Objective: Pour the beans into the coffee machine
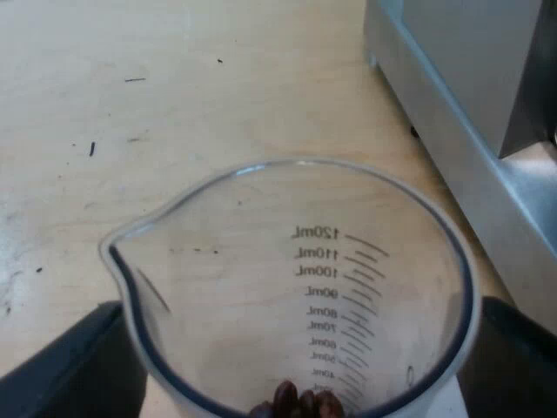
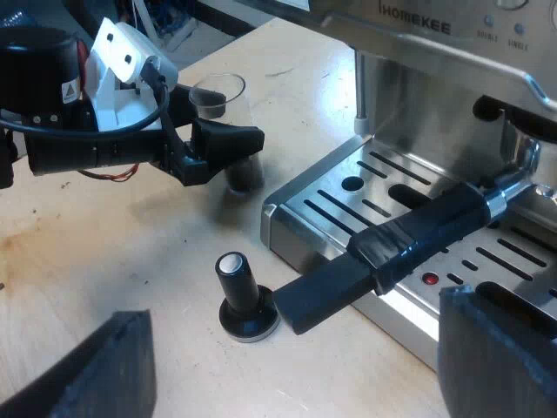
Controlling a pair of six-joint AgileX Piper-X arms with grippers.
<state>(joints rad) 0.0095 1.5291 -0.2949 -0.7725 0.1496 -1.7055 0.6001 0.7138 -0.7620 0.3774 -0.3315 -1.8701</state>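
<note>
Since the left end effector [image 1: 300, 309] is still open round the measuring glass [image 1: 287, 252], w/ one finger to each side of its wall below the rim, we judge the step in hand to be the grasp, before the lift & carry up to the espresso machine [image 1: 487, 104].

To do the lift well, we'd raise the glass straight & level, w/ no tilt until its spout [image 1: 117, 248] is over the machine's top. The beans [image 1: 296, 402] are few & lie loose at the bottom, so they'd prob. roll out at the first lean. The wall is clear & looks smooth, so a slip is possible; we'd go slow, w/o jerks. The spout points away from the machine, so the wrist prob. needs a turn before the pour.

From the right wrist we see the glass near the corner of the drip tray [image 2: 348, 205], apart from it, w/ the left end effector's fingers round its middle. We can't tell if it stands on the counter [image 2: 130, 261] or hangs just off it.

The right end effector [image 2: 291, 340] is released, its fingers wide apart w/ nothing btw. them. It hangs over the counter near the tamper [image 2: 244, 300], well apart from the glass. The tamper stands upright, just beside the tip of the holder's handle [image 2: 392, 252], which sticks out from the machine's front over the tray.
</note>
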